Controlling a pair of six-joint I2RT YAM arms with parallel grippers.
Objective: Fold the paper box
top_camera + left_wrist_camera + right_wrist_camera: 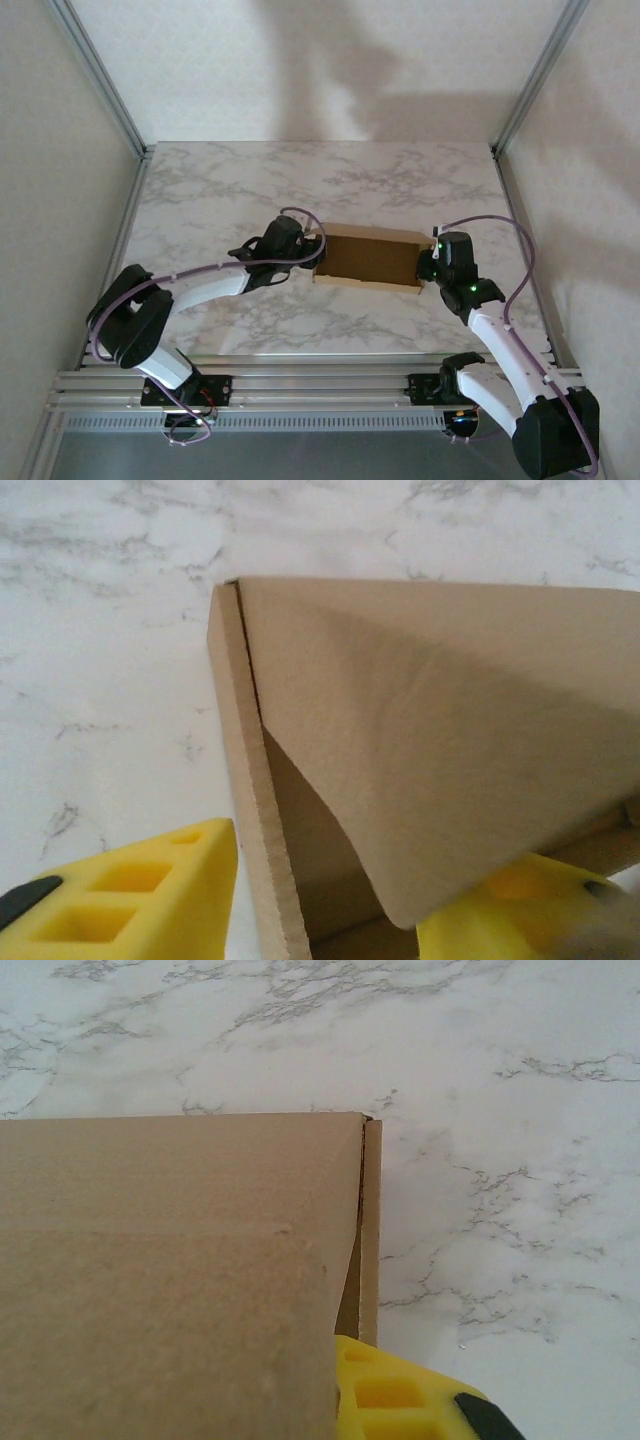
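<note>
The paper box (368, 258) is a shallow brown cardboard tray lying open in the middle of the marble table (250, 180). My left gripper (306, 256) is at its left end. In the left wrist view its yellow fingers (130, 900) stand apart, astride the box's end wall (250, 810), with a loose flap (440, 740) leaning over the right finger. The left gripper (330, 905) is open. My right gripper (428, 266) is at the box's right end, shut at the edge of a raised flap. One yellow finger (410, 1400) shows beside the flap, which hides the other.
Metal frame posts (100, 75) stand at the table's back corners, and white walls close in both sides. Bare marble lies behind and in front of the box. The arms' mounting rail (320, 385) runs along the near edge.
</note>
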